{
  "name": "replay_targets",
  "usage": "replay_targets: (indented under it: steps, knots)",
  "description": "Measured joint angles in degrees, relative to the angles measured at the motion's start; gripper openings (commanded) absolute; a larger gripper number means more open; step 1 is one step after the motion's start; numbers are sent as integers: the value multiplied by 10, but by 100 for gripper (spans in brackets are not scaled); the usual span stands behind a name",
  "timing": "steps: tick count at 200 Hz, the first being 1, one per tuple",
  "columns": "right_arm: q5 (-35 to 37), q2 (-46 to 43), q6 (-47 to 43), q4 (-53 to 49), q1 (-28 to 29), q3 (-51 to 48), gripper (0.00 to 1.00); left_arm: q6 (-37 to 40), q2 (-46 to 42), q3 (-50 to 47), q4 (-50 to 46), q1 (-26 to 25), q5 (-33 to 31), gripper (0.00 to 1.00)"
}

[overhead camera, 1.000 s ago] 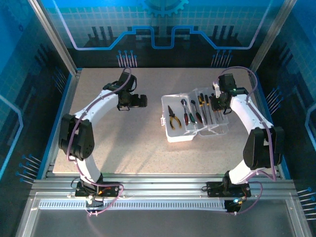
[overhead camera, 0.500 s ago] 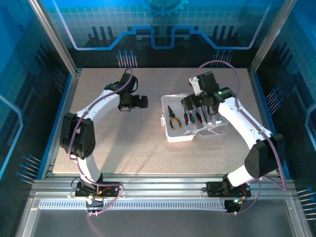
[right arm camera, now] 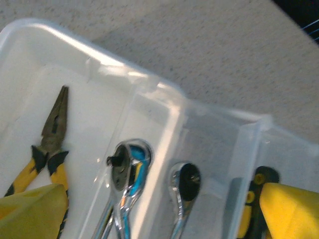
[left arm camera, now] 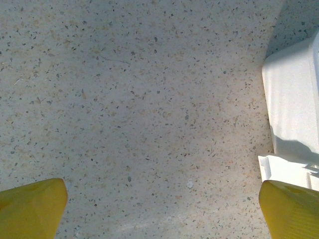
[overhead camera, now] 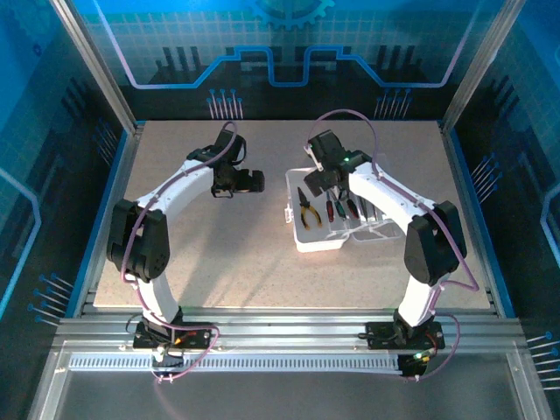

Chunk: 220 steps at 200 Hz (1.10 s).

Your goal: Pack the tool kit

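Observation:
The tool kit's clear plastic case (overhead camera: 320, 245) lies open right of the table's middle. Inside it are yellow-handled pliers (overhead camera: 306, 213) and dark-handled tools (overhead camera: 332, 209) side by side. My right gripper (overhead camera: 315, 184) hovers open over the case's far left part. In the right wrist view its yellow fingertips (right arm camera: 30, 211) frame the pliers (right arm camera: 50, 144), two chrome ratchet heads (right arm camera: 124, 164) and a black-yellow handle (right arm camera: 255, 199), with nothing held. My left gripper (overhead camera: 254, 181) stands open over bare table left of the case. The case's white edge (left arm camera: 294, 99) is beside its right fingertip (left arm camera: 291, 211).
The speckled tabletop (overhead camera: 227, 254) is bounded by a blue-edged frame and glass walls. Both arm bases sit on the metal rail (overhead camera: 280, 337) at the near edge. The case's lid half (overhead camera: 381, 229) lies flat and holds tools too.
My right arm has swung left from the case's right side to above its far left part. The left arm has barely shifted.

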Motion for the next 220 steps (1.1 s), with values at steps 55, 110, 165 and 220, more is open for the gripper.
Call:
replay_targets:
  steps: [55,110,165,220]
  knots:
    - [44,13,-18,11,3,3,100,0,0,0,0,0,4,99]
    - [63,33,-31,11,3,5,100,0,0,0,0,0,4,99]
    - [87,33,-33,12,2,5,100,0,0,0,0,0,4,99]
    - [91,33,-33,11,-6,5,100,0,0,0,0,0,4,99]
